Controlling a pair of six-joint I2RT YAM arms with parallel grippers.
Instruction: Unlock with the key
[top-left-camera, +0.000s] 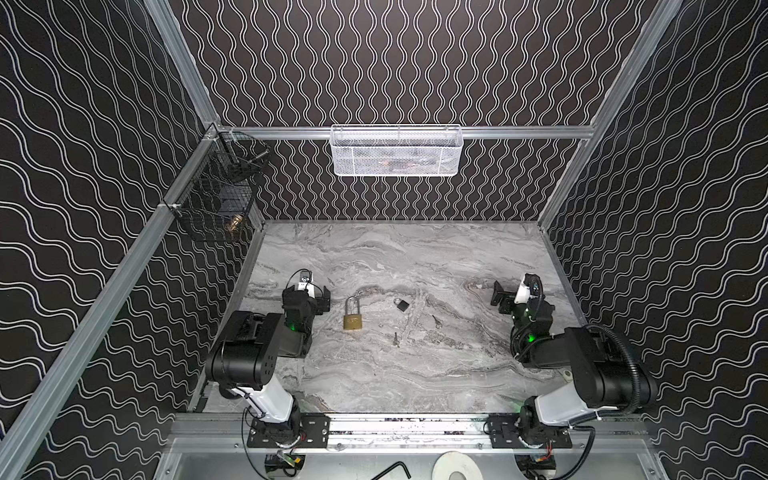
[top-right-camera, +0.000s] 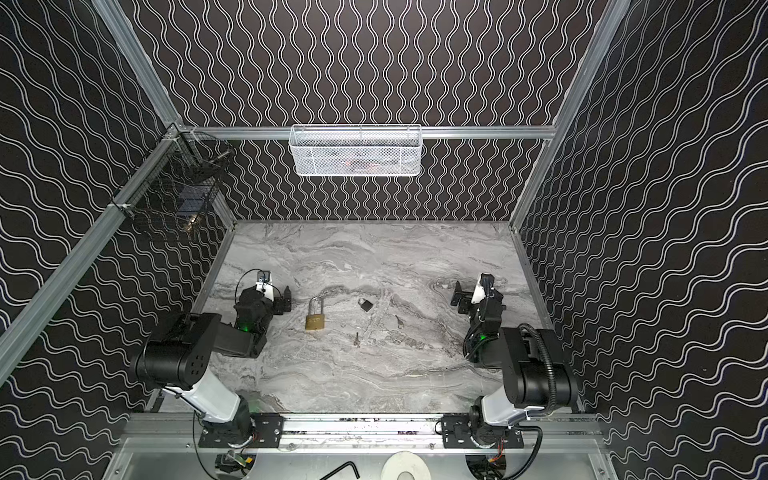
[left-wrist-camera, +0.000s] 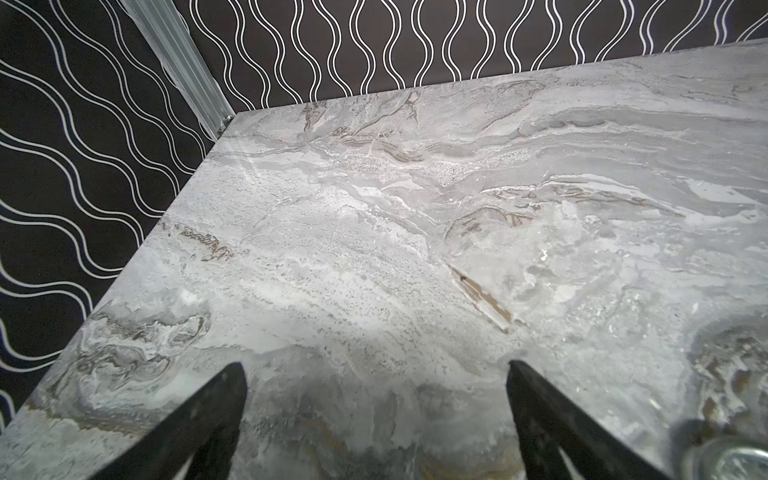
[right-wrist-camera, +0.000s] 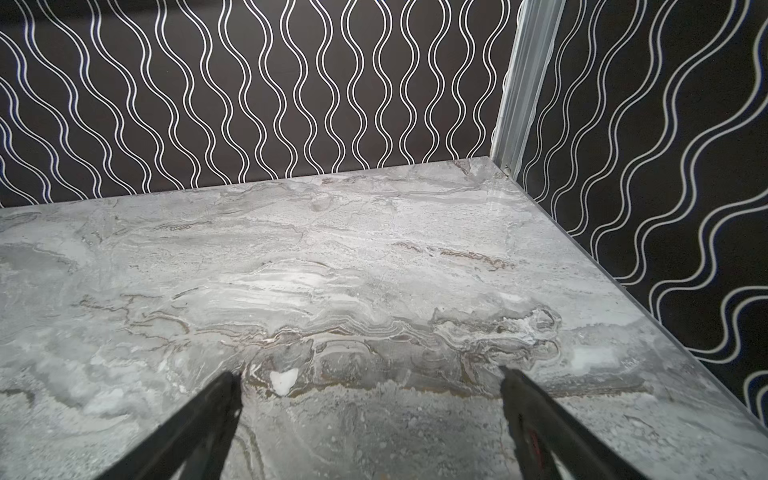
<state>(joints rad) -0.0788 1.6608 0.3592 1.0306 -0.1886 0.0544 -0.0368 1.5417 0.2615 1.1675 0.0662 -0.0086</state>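
Note:
On the marble table (top-left-camera: 374, 257) in both top views lies a brass padlock (top-left-camera: 353, 319) (top-right-camera: 315, 320) with a long shackle. A small black padlock (top-left-camera: 401, 304) (top-right-camera: 365, 305) lies to its right. One key (top-left-camera: 396, 339) (top-right-camera: 356, 338) lies in front of them, and a second key (top-left-camera: 436, 321) (top-right-camera: 400, 321) lies further right. My left gripper (top-left-camera: 323, 298) (top-right-camera: 286, 299) (left-wrist-camera: 376, 374) stands open just left of the brass padlock, empty. At the right side, well away from the keys, my right gripper (top-left-camera: 500, 297) (top-right-camera: 461, 297) (right-wrist-camera: 368, 380) is open and holds nothing.
A white mesh basket (top-left-camera: 395, 151) hangs on the back wall and a black wire basket (top-left-camera: 216, 195) on the left rail. Patterned walls close in three sides. A black hex wrench (top-left-camera: 395, 468) and a white roll (top-left-camera: 455, 467) lie below the front rail.

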